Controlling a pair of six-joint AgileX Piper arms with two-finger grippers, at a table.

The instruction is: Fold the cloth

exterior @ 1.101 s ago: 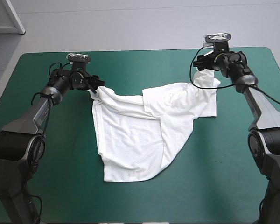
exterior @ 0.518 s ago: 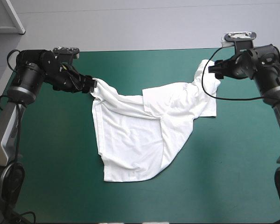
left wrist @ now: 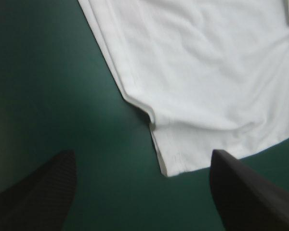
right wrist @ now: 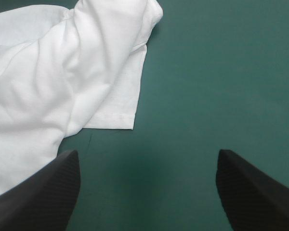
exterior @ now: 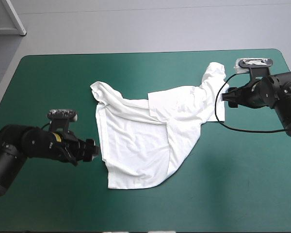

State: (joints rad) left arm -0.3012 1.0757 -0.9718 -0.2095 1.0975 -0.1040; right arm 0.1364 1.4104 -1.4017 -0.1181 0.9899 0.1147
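Releasing T-shirt, shifting left gripper to its 9 o'clock, spread | parking right gripper at 2 o'clock, spread | likely resetting grasps

T-shirt was plain white all over. Table cover was solid teal-green. Both pairs of jaws were black.

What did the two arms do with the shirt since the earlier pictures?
Both let go of the far corners of the T-shirt. The left pincer swung toward the near side of the table, now open beside the shirt's left edge. The right pincer backed off slightly, open. The shirt's body lies unmoved.
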